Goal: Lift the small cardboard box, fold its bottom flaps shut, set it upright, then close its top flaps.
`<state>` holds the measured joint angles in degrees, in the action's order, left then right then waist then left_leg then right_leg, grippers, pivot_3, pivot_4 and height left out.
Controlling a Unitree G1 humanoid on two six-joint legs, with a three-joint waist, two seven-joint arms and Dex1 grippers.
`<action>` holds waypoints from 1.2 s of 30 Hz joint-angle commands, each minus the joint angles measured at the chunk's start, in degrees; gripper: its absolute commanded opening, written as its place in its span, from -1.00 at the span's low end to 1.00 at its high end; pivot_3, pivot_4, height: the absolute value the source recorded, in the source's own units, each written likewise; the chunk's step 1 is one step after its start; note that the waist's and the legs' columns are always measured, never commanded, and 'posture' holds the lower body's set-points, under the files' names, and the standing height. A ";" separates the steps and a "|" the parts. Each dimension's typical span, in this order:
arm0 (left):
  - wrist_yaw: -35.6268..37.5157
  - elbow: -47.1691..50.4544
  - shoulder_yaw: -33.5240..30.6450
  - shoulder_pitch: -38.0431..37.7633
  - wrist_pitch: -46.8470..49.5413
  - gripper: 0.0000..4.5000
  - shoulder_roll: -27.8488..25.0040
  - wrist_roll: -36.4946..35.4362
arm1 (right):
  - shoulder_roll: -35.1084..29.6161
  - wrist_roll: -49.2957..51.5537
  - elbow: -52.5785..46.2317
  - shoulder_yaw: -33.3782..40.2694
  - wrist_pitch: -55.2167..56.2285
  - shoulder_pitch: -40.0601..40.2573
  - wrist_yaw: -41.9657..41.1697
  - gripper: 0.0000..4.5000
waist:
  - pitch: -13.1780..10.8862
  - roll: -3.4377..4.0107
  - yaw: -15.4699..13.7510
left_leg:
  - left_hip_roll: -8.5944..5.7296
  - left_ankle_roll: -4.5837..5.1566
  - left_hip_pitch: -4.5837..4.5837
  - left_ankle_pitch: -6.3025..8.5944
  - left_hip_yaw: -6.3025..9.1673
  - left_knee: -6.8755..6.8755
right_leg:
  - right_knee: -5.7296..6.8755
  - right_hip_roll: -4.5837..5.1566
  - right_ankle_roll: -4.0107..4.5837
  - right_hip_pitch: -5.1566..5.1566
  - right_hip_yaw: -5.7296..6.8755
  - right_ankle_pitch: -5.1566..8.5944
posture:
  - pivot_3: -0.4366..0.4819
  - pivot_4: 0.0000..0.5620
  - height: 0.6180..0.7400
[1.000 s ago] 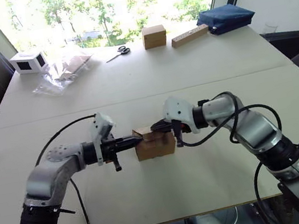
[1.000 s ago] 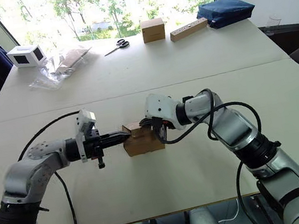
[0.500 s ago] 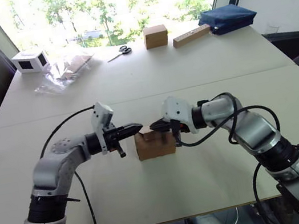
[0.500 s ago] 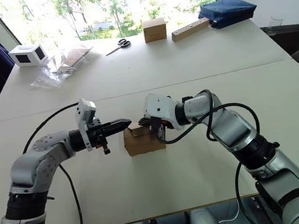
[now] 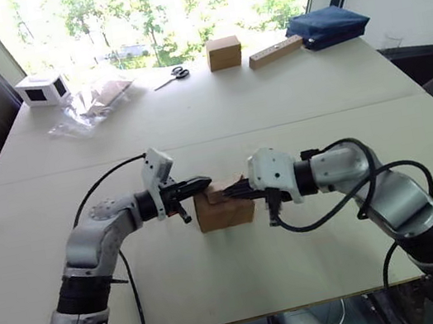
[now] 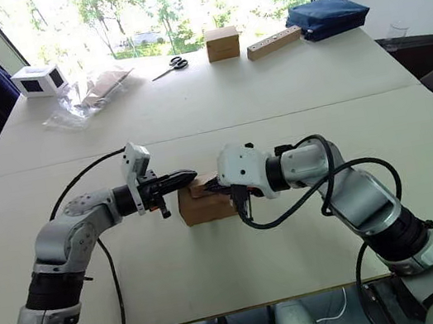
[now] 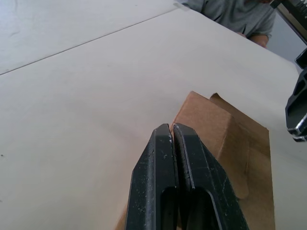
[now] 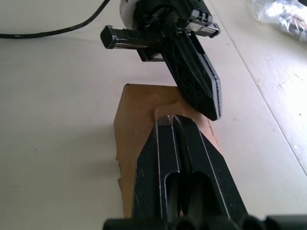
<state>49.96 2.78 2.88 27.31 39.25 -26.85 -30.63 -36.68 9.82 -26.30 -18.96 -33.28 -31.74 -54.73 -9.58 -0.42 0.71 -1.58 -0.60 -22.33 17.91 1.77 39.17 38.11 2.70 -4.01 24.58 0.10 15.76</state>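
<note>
The small cardboard box (image 5: 223, 211) stands upright on the table, near its middle. Its top flaps (image 8: 144, 108) lie folded down, nearly flat, and one has a curved edge. My left gripper (image 5: 203, 183) is shut, its tip just over the box's upper left edge. From the other side my right gripper (image 5: 235, 193) comes in, also shut, with its fingers lying low along the box top. The two tips nearly meet above the box: my left gripper (image 8: 201, 86) shows beyond the right gripper (image 8: 171, 118). In the left wrist view the box (image 7: 211, 124) lies just past my shut left gripper (image 7: 171, 127).
At the table's far edge are another cardboard cube (image 5: 223, 52), a long wooden block (image 5: 274, 52), scissors (image 5: 173, 75), a blue bag (image 5: 327, 25), a plastic bag (image 5: 93, 101) and a white device (image 5: 42, 89). A person (image 7: 235, 12) sits at the right.
My left gripper has left the box's left side and come in over its top left edge. My right gripper has drawn back slightly to the right and risen a little.
</note>
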 commanded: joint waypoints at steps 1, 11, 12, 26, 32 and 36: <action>0.38 0.11 -1.65 0.04 -1.07 -0.96 0.00 -0.61 | 0.28 -1.86 -1.23 -1.61 1.60 -0.20 0.88 -1.00 | 0.00 0.00 -0.07 | 0.00 0.00 0.00 0.00 0.00 0.00 | 0.00 0.00 0.00 0.00 0.00 0.00 | -0.05 -0.47 1.00; -0.02 0.08 -2.81 0.41 0.33 -0.96 0.64 -1.80 | 0.89 -6.79 2.11 -5.39 4.44 -0.85 2.24 -1.00 | 0.00 0.00 -0.11 | -0.01 -0.05 -0.01 -0.03 0.00 0.01 | -0.01 0.01 0.00 0.00 0.00 0.00 | -0.05 -0.47 1.00; -0.03 0.10 -2.78 0.39 0.33 -0.96 0.62 -1.81 | 0.91 -7.10 2.39 -5.51 4.63 -0.89 2.25 -1.00 | 0.00 0.00 -0.11 | -0.01 -0.06 -0.01 -0.03 -0.01 0.01 | -0.01 0.01 0.00 0.00 0.00 0.00 | -0.05 -0.47 1.00; 0.32 1.55 -0.88 -0.40 -0.45 -0.96 0.28 -0.21 | 3.00 -3.49 0.90 -2.18 1.50 -0.16 1.08 -1.00 | 0.00 0.00 -0.12 | -0.01 -0.10 -0.01 -0.06 0.00 0.01 | -0.01 0.01 0.00 0.00 0.00 0.00 | -0.05 -0.47 1.00; -0.19 0.69 -1.67 0.31 -0.18 -0.96 0.92 -0.27 | 1.79 -1.13 -1.18 -0.77 -0.70 0.49 0.33 -1.00 | 0.00 0.00 -0.15 | -0.01 -0.02 -0.01 -0.01 0.00 0.01 | -0.01 0.01 0.00 0.00 0.00 0.00 | -0.05 -0.47 1.00; 0.12 0.56 -1.72 0.29 -0.28 -0.96 1.04 -0.38 | 1.66 -1.17 -0.73 -0.48 -0.75 0.12 1.11 -1.00 | 0.00 0.00 -0.12 | -0.01 -0.02 -0.01 -0.01 0.00 0.01 | -0.02 0.02 0.00 0.00 0.00 0.00 | -0.05 -0.47 1.00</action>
<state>49.75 2.42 1.45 27.05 39.48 -25.78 -30.61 -34.88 8.24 -25.28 -21.25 -34.56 -30.83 -54.19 -9.58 -0.42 0.59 -1.58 -0.63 -22.33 17.90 1.77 39.18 38.10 2.71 -4.01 24.57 0.10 15.76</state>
